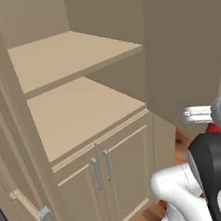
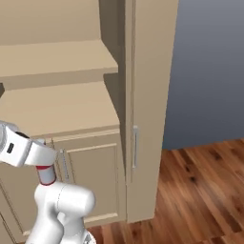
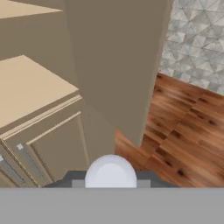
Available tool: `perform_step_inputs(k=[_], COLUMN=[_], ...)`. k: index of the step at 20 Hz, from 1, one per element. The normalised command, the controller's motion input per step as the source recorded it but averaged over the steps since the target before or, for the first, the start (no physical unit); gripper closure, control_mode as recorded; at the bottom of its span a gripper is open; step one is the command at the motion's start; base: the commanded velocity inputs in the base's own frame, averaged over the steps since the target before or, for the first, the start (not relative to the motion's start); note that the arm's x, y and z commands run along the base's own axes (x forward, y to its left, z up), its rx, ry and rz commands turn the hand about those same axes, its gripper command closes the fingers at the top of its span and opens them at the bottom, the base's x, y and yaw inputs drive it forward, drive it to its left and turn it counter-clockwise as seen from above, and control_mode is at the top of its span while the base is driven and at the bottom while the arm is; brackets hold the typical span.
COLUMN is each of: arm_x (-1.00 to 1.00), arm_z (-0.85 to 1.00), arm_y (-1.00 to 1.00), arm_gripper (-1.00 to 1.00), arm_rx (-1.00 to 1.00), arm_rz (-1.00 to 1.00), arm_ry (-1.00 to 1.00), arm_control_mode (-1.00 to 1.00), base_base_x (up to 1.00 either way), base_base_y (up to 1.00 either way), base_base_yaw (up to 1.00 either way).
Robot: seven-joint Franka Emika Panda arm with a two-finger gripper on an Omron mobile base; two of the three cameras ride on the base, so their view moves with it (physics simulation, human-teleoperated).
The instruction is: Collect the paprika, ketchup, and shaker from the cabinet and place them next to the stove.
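Observation:
The shaker (image 3: 110, 173) shows in the hand view as a pale rounded dome. It sits right between the fingertips of my gripper (image 3: 110, 183), which is shut on it. In the left base view the gripper (image 1: 193, 114) is at the right edge, in front of the cabinet's open right door and pointing left. The cabinet (image 1: 77, 112) is a tall beige unit, and both of its open shelves are bare. It also appears in the right base view (image 2: 57, 107) and the hand view (image 3: 30, 92). The paprika, the ketchup and the stove are out of view.
Two small doors with metal bar handles (image 1: 107, 164) close the cabinet's lower part. A tall beige panel with a long handle (image 2: 135, 147) stands to its right. Wooden floor (image 2: 200, 190) spreads beyond it, with a grey wall behind and a tiled wall (image 3: 197, 43) in the hand view.

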Motion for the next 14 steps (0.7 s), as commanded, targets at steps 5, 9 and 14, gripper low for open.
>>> perform_step_inputs(k=[5,9,14], arm_x=[0.00,0.00,0.00], arm_z=[0.00,0.00,0.00], arm_y=[0.00,0.00,0.00], arm_gripper=[1.00,1.00,1.00], arm_rx=[0.00,0.00,0.00], arm_rz=[0.00,0.00,0.00], arm_ry=[0.00,0.00,0.00], arm_control_mode=[1.00,1.00,1.00], base_base_x=[-0.51,-0.34,-0.13], base_base_y=[-0.06,-0.30,-0.71], base_base_yaw=[-0.48,-0.51,-0.38])
